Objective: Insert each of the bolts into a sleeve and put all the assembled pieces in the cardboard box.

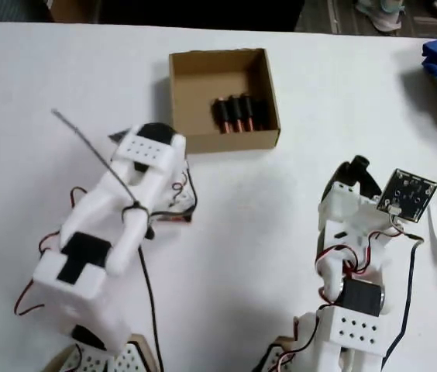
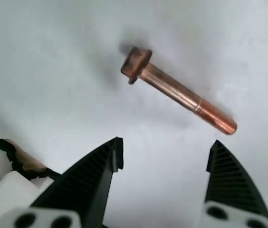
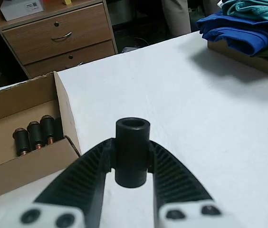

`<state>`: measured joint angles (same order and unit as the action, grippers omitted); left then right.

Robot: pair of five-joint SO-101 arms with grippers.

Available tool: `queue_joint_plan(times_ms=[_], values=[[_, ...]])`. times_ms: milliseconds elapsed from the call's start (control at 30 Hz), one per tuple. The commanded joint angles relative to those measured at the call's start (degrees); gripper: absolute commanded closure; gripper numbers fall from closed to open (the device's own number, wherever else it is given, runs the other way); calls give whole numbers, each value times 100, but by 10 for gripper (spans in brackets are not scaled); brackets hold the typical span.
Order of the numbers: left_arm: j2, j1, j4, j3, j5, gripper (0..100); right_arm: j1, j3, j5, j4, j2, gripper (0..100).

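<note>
My left gripper [image 2: 166, 146] hangs spread wide over a copper bolt [image 2: 179, 92] lying on the table [image 2: 48, 71]; my right gripper [image 3: 131, 159] clamps a black sleeve [image 3: 132, 137] upright.

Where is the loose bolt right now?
In the left wrist view, the bolt lies flat on the white table, just ahead of the open left hand.

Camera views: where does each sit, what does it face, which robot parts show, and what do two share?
High view: fixed above the table, looking down on left arm, right arm and cardboard box.
Left wrist view: on the left wrist, facing down at a bolt; left gripper open.
Right wrist view: on the right wrist, facing across the table; right gripper holds a sleeve.
Shared: high and right wrist views show the cardboard box.
</note>
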<state>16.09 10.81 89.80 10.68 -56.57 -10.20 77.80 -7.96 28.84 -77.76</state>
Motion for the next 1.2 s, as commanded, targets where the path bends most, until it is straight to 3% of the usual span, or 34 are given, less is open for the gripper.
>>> queue_joint_plan(times_ms=[0,233,367,500,933,1067,1167], values=[[580,26,-149,-154,-141,704,-4,-53,9,-163,-163,978],[1846,70,519,-1209,-70,704,-13,-53,53,-127,-163,978],[2259,70,1204,-1736,756,703,-4,-53,53,-163,-163,978],[2435,70,1240,-1754,1635,705,-4,-53,44,-171,-163,978],[2303,651,1213,-1965,1626,706,-4,-53,44,-171,-163,978],[1653,510,1213,-1947,1591,706,-40,-53,44,-171,-163,978],[1204,273,1204,-1938,1178,704,-13,-53,53,-171,-163,978]])
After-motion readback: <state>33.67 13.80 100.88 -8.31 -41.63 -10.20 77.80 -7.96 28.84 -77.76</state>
